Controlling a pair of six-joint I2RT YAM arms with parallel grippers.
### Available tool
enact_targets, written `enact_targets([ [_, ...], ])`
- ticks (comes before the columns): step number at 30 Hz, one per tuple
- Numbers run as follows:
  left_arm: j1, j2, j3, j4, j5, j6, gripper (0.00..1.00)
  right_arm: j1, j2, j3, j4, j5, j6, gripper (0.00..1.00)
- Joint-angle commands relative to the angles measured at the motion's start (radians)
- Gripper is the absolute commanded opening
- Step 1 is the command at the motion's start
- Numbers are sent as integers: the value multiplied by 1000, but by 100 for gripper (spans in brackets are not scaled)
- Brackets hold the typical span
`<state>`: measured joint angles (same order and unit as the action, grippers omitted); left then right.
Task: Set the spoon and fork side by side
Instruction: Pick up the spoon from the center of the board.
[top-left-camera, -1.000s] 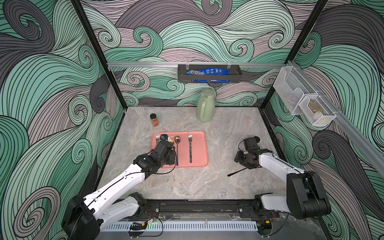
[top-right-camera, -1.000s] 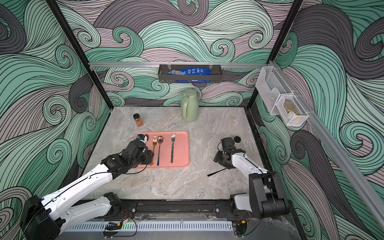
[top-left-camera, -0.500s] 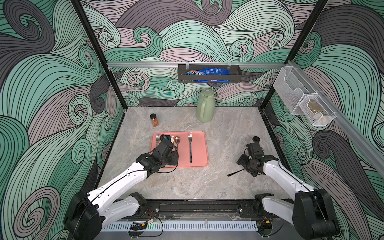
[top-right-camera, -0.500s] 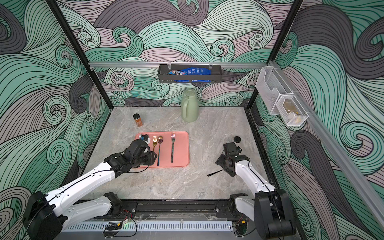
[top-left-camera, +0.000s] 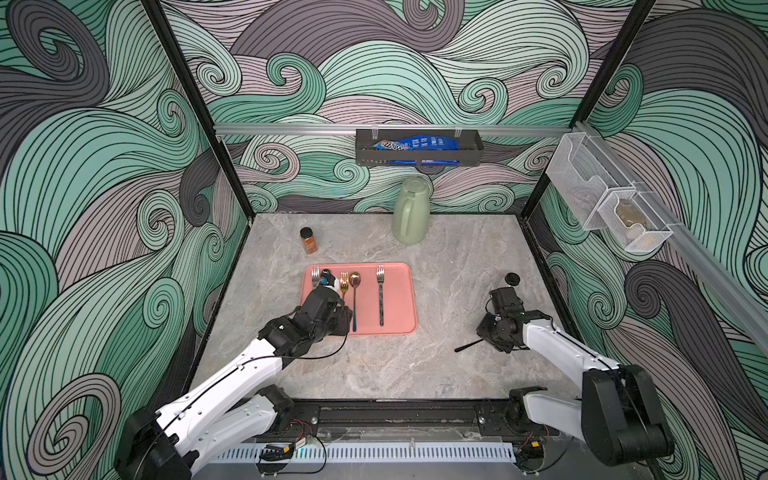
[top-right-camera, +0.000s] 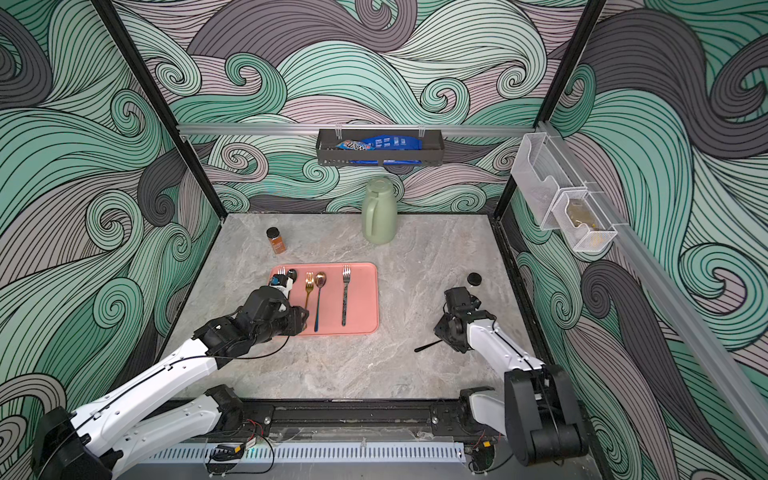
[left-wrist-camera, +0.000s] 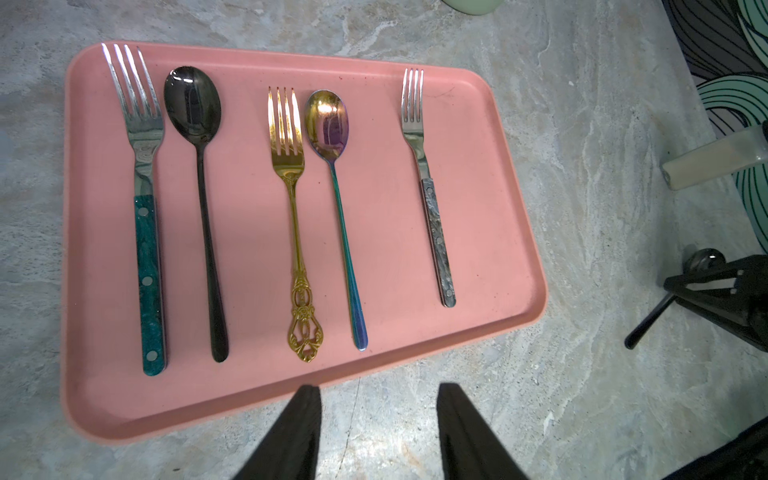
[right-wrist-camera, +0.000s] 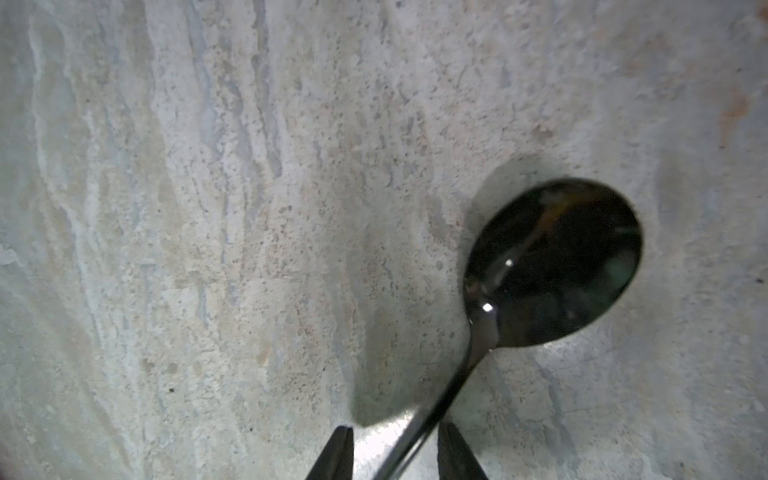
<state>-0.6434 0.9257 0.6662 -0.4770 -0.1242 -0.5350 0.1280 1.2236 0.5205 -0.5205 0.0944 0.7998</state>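
Note:
A black spoon (right-wrist-camera: 552, 262) lies on the marble table at the right; only its handle (top-left-camera: 467, 345) (top-right-camera: 426, 345) shows in both top views. My right gripper (right-wrist-camera: 395, 428) (top-left-camera: 492, 334) is open astride its neck, with a gap on one side. A grey-handled fork (left-wrist-camera: 432, 216) (top-left-camera: 380, 299) lies alone on the right of the pink tray (left-wrist-camera: 490, 249) (top-left-camera: 399, 291). My left gripper (left-wrist-camera: 380, 388) (top-left-camera: 345, 322) is open and empty at the tray's near edge.
The tray also holds a teal-handled fork (left-wrist-camera: 147, 257) beside a black spoon (left-wrist-camera: 193, 104), and a gold fork (left-wrist-camera: 291, 174) beside an iridescent spoon (left-wrist-camera: 328, 124). A green jug (top-left-camera: 411, 216), spice jar (top-left-camera: 308, 240) and black cap (top-left-camera: 512, 279) stand on the table.
My right gripper has come down over the black spoon and its jaws have narrowed round the neck. My left gripper has drawn back slightly toward the tray's near edge.

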Motion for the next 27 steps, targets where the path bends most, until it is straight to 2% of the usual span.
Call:
enact_targets([
  [1, 7, -16, 4, 5, -17, 1, 49, 29, 38, 1, -12, -24, -5, 31],
  [6, 7, -15, 15, -15, -21, 0, 49, 65, 79, 27, -10, -31, 0, 17],
  [10, 7, -29, 15, -24, -34, 6, 49, 132, 115, 55, -4, -33, 29, 16],
  [19, 7, -63, 18, -48, -60, 18, 49, 292, 249, 152, 3, -21, 65, 6],
  [27, 7, -78, 23, -69, -70, 23, 49, 343, 323, 274, -74, 54, -13, 1],
])
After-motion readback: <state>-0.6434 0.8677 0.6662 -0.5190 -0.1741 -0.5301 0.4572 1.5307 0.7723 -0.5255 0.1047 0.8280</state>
